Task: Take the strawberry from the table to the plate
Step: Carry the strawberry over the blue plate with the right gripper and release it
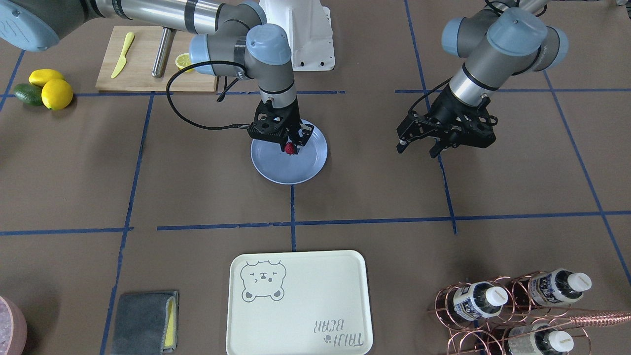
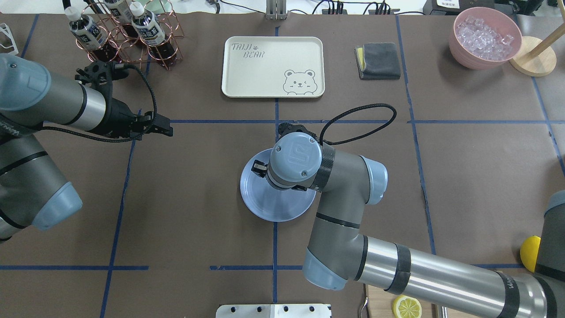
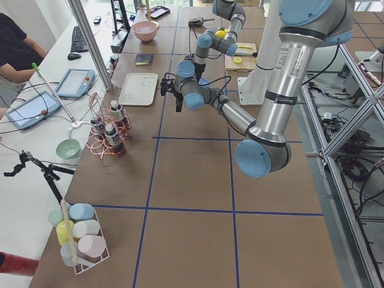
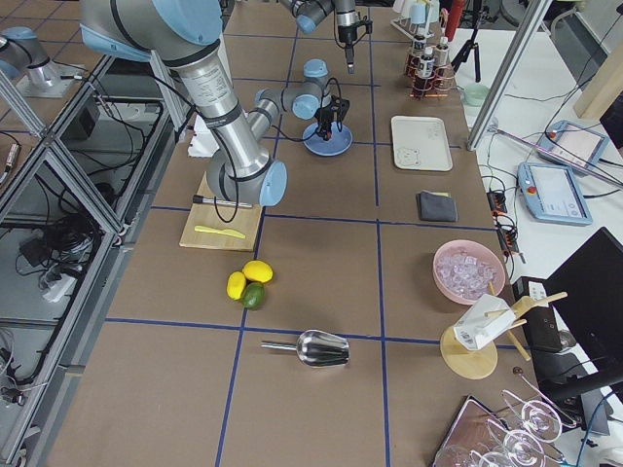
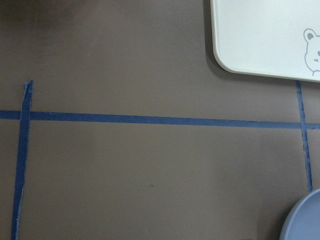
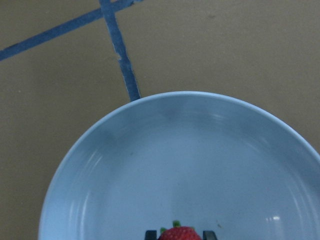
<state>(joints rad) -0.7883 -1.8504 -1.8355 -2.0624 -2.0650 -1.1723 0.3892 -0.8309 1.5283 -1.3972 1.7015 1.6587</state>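
Front-facing view shows the right gripper pinching the strawberry just above the plate's far half, mid-table. The left gripper hangs well apart to the right, fingers spread, holding nothing.

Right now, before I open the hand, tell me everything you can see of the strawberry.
The strawberry is small and bright red, with green leaf bits at one end in the right wrist view, where only part of it shows at the frame's bottom edge. It sits pinched between the two dark fingertips of the right hand, over the pale-blue plate. Whether it touches the plate cannot be told.
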